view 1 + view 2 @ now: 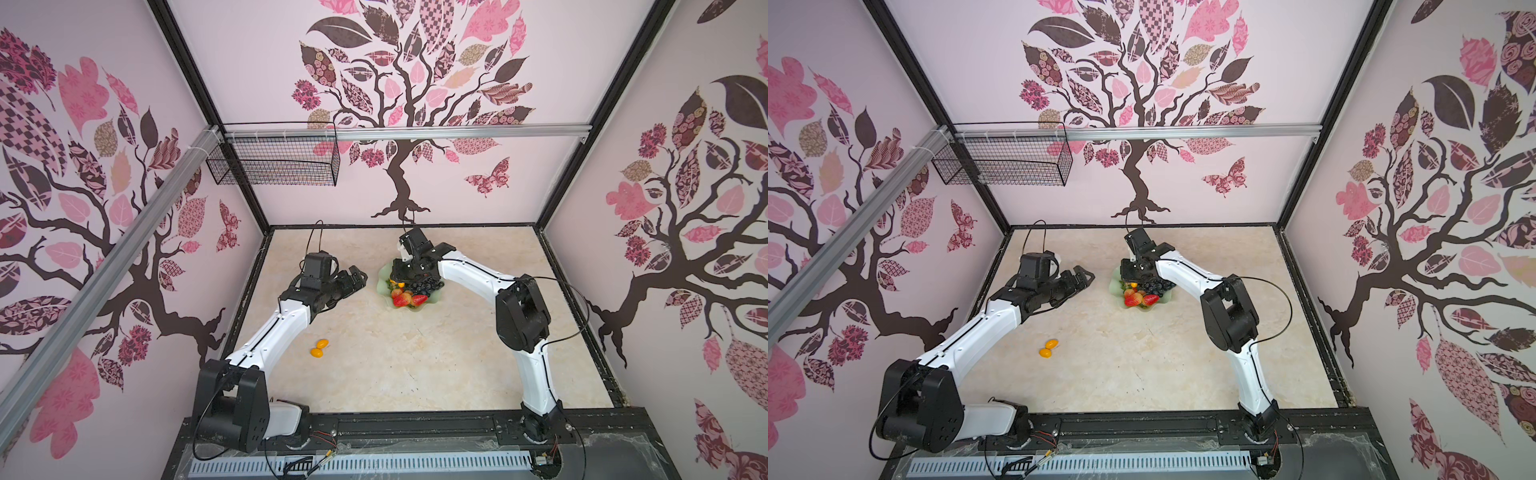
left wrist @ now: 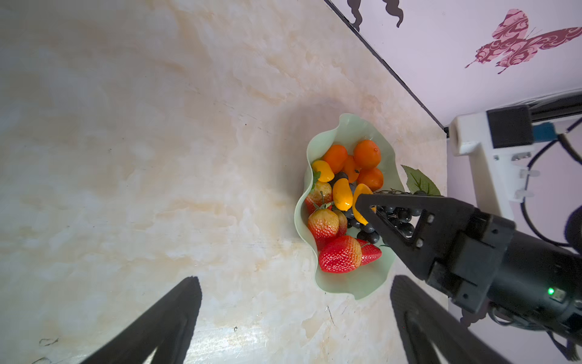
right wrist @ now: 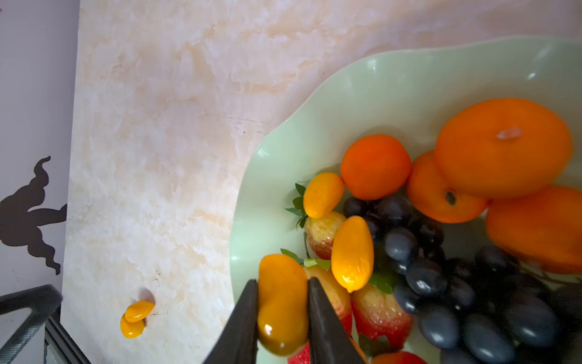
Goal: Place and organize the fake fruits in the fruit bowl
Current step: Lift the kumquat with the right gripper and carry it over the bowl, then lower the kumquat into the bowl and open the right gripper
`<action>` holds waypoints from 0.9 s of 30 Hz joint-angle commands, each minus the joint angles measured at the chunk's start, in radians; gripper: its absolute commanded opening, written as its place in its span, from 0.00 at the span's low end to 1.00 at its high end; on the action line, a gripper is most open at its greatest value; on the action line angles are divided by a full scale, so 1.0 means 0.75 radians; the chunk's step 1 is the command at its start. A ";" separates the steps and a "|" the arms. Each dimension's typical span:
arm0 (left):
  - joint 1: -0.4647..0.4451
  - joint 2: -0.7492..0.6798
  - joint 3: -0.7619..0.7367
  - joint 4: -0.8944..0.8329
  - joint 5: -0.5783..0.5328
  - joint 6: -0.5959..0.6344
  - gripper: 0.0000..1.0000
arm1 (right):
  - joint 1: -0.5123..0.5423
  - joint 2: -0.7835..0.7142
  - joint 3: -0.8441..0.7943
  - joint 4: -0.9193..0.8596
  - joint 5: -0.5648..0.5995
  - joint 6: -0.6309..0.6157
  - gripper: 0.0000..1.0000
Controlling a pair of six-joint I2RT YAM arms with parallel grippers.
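I read the right gripper (image 3: 282, 280) as clamped on one yellow-orange oval (image 3: 282, 312), held above the fruit bowl (image 3: 315, 104) - over its strawberries (image 2: 340, 255), beside the grape bunch (image 3: 441, 283) and oranges (image 3: 504, 148). The left gripper (image 1: 358, 277) hovers just beside the bowl, jaws spread and empty. Two loose ovals (image 1: 322, 343) lie touching each other on the table (image 1: 415, 365) - well apart from the bowl.

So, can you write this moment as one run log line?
right gripper: shut on yellow oval, over fruit bowl | left gripper: open, empty | two loose ovals on table
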 commanded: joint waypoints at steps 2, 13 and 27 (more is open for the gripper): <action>0.005 -0.045 -0.004 -0.012 0.009 0.025 0.98 | 0.005 0.113 0.091 -0.077 -0.054 -0.017 0.27; 0.026 -0.090 -0.001 -0.120 -0.050 0.083 0.98 | 0.005 0.190 0.178 -0.123 -0.061 -0.024 0.34; 0.030 -0.180 0.021 -0.247 -0.074 0.131 0.98 | 0.009 0.094 0.203 -0.145 -0.019 -0.049 0.39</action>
